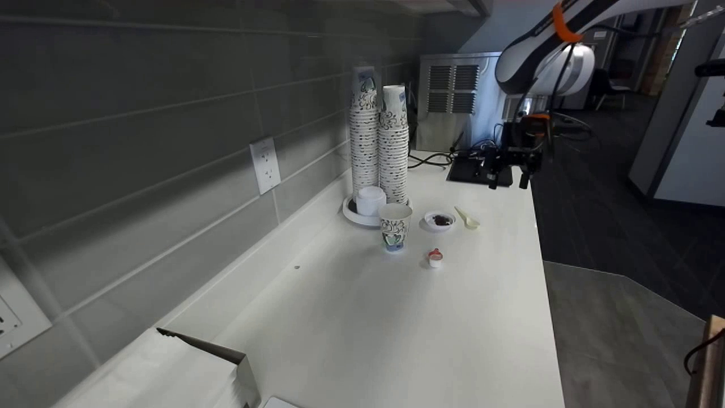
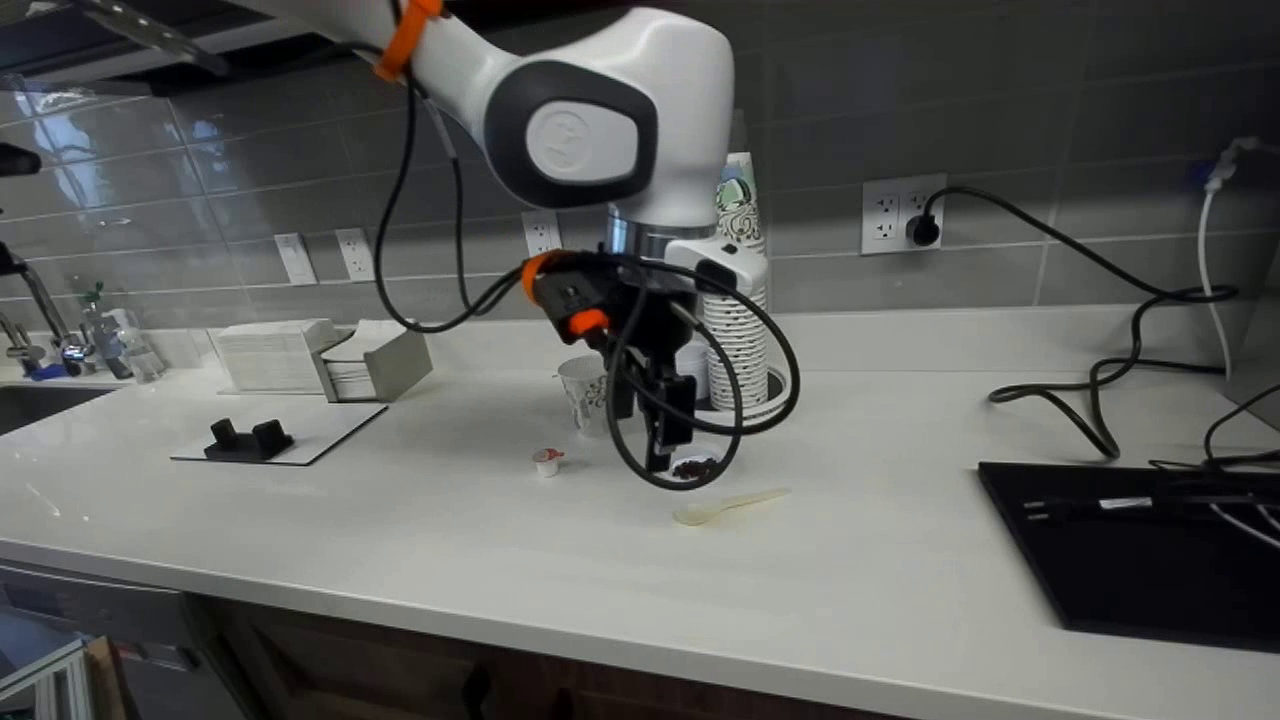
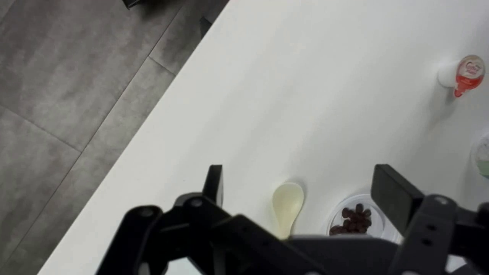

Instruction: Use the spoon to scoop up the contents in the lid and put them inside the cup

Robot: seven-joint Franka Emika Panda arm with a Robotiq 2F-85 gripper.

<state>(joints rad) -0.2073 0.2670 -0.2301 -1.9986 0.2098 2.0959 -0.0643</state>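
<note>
Holding jaws spread, empty, presumably for taking spoon just beside lid; corralling contents inside lid, likely for scooping; standing cup near lid, probably shortening transfer.

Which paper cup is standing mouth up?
The lone cup near the lid: its open rim faces up. The others, nested in two tall stacks, stand upside down.

I find both exterior views dim, with glare on the wall tiles, soft shadows on the counter, and my gripper blurred in the wrist view.
</note>
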